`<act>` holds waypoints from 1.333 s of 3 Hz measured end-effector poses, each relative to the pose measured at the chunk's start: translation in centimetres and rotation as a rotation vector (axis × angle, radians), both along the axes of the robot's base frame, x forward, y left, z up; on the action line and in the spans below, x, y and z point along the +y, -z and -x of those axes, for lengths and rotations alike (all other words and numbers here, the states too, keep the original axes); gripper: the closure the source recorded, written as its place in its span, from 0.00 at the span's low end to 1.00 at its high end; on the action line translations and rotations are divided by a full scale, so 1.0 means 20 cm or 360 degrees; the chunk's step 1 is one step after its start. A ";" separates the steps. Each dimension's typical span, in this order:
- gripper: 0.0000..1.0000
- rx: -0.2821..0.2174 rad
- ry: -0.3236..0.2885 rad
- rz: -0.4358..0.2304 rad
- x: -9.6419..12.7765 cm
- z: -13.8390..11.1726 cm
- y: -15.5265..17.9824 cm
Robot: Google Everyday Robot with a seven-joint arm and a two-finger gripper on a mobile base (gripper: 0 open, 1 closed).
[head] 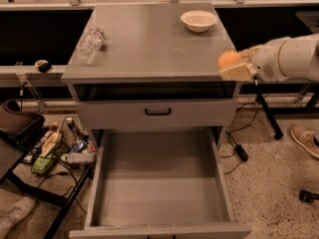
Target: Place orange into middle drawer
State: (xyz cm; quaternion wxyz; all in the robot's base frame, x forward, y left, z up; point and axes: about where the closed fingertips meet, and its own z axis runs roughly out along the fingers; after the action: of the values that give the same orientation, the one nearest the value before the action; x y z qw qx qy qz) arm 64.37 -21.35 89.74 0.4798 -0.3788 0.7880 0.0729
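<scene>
A white bowl (199,20) sits at the far right of the grey cabinet top (149,44). A clear plastic bottle (90,45) lies on its side at the left. Below is a closed drawer front (119,116) with a black handle (157,112). Cans and packets (65,146) litter the floor on the left, and a shoe (305,139) is on the right. The gripper (231,66), closed round the orange (229,58), hangs at the top's near right corner.

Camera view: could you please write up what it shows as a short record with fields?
tool: at the front right edge of the cabinet top, shut on the orange
orange: held in the air, higher than the drawer and towards its right side
middle drawer: pulled out, nothing in it
on cabinet top: white bowl back right; clear bottle lying at left
task state: orange not yet in drawer
</scene>
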 end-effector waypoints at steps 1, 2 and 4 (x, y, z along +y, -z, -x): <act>1.00 0.0213 0.0016 -0.0029 -0.05 0.28 0.21; 1.00 0.0359 0.0021 -0.0016 0.02 0.46 0.51; 1.00 0.0398 0.0019 -0.0045 0.05 0.44 0.56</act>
State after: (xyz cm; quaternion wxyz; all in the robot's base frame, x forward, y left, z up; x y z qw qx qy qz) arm 55.58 -20.42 78.61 0.3834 -0.3552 0.8429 0.1279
